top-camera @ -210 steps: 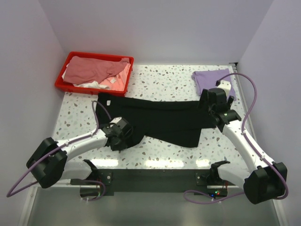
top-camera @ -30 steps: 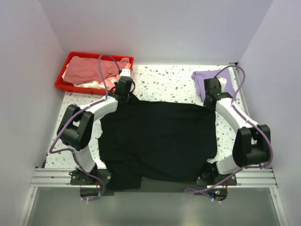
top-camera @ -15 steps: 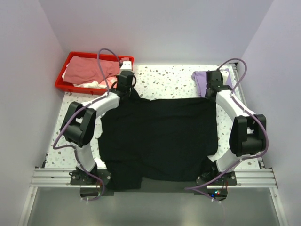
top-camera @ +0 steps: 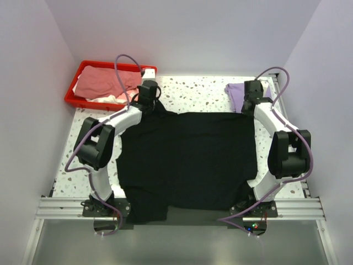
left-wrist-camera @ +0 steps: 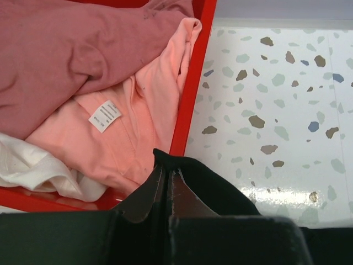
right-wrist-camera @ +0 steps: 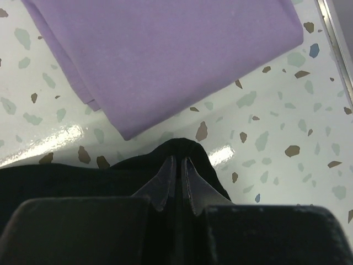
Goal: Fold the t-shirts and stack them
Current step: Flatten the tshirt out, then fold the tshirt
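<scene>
Nearest us, the black t-shirt's (top-camera: 187, 160) hem drapes over the near edge of the worktop (top-camera: 204, 91). The rest now lies opened out flat across the middle, where seconds ago it was a narrow folded band. Its far edge has crept a little further back over the last second. At the far corners, our left hand (left-wrist-camera: 167, 174) and right hand (right-wrist-camera: 177, 164) are each clamped shut on a pinch of black cloth. Just past the right hand lies the folded purple t-shirt (right-wrist-camera: 165, 49). Past the left, the pink and white t-shirts (left-wrist-camera: 71, 61) wait in the red bin (left-wrist-camera: 190, 94). We judge the spreading about done, with folding next
</scene>
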Robot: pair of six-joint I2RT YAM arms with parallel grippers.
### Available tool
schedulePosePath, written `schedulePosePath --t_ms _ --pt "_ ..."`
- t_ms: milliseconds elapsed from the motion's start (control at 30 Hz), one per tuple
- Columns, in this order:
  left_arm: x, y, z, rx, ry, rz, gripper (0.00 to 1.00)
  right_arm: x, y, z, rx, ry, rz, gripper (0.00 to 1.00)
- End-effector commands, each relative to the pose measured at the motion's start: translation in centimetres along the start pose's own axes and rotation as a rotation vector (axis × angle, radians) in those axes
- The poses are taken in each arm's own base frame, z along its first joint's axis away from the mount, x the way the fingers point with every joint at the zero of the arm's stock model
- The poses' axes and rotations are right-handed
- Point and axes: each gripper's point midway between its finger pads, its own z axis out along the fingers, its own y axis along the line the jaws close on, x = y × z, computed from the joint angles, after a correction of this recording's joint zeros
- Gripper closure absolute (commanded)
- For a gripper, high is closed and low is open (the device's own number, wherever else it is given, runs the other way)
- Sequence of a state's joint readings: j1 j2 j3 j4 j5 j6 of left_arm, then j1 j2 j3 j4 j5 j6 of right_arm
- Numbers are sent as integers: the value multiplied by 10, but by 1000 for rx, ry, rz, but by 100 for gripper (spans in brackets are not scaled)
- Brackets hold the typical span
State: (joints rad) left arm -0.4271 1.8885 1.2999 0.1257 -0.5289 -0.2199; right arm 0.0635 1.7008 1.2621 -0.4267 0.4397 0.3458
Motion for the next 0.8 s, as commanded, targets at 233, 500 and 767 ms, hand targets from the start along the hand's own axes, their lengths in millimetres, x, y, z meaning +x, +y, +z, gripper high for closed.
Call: schedulePosePath --t_ms 233,500,767 --pt "3 30 -56 -1 10 -148 100 -4 -8 -29 -42 -10 13 100" --pt "35 44 -107 72 75 -219 100 12 -28 -51 -15 18 7 100" --pt "97 56 -161 45 314 -289 100 29 -41 -66 -8 41 4 100"
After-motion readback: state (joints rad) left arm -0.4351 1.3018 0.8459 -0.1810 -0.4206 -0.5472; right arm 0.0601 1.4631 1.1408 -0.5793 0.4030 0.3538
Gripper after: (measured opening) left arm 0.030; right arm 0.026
